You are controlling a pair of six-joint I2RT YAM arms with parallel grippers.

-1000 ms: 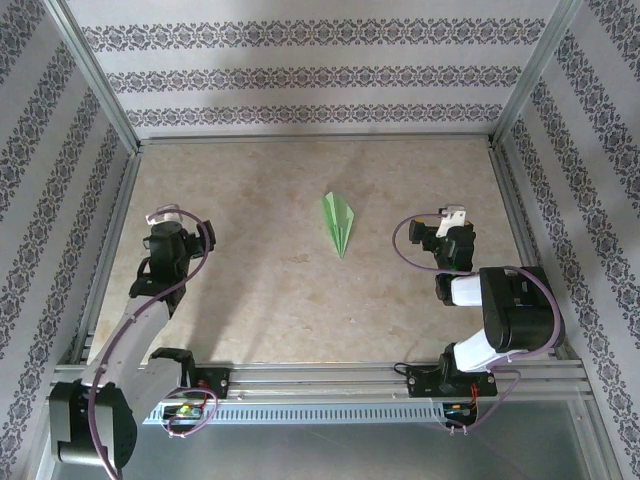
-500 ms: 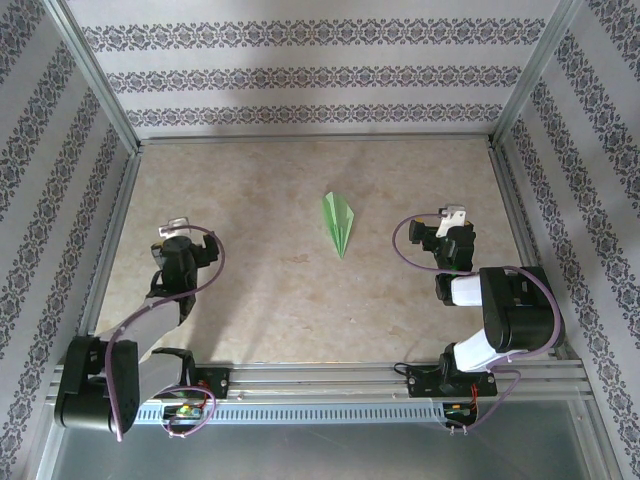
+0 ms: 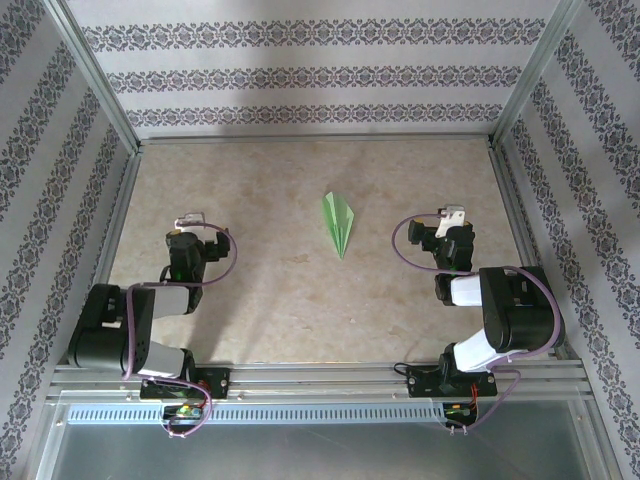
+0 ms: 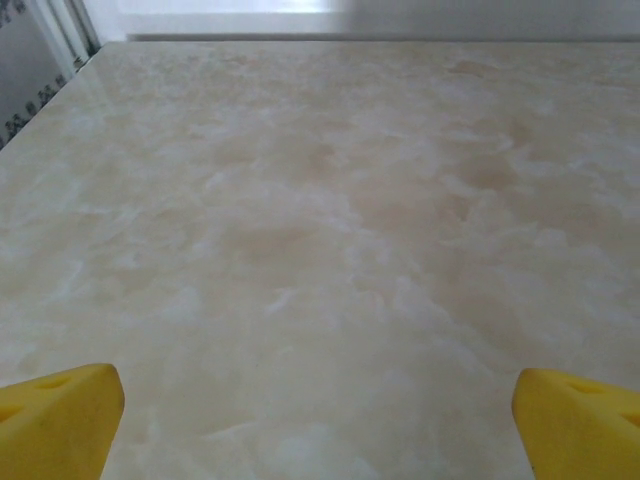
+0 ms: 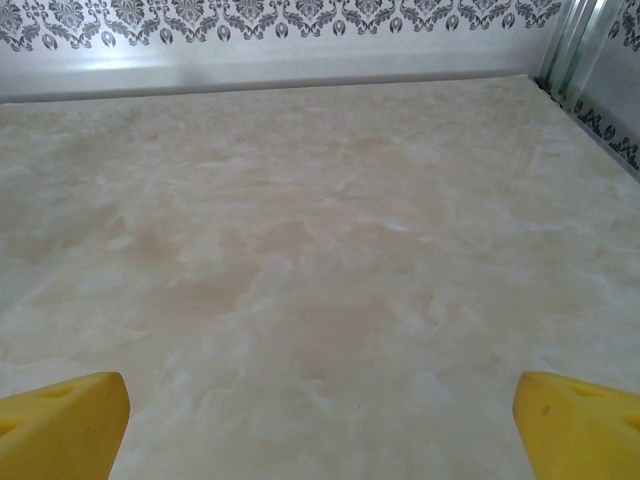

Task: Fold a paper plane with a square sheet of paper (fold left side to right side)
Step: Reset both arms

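Seemingly empty, the left end effector [image 4: 318, 410] and right end effector [image 5: 320, 410] gape wide, paper plane [image 3: 339, 223] between.

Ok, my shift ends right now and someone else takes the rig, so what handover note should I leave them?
Left claw: open, empty, over bare tabletop on the left.
Right claw: open, empty, on the right.
Paper plane: lies mid-table between the two claws, touching neither, nose toward the arms.
Done: the folding appears finished; it is a slim dart.
Left: probably nothing but a check of the creases.
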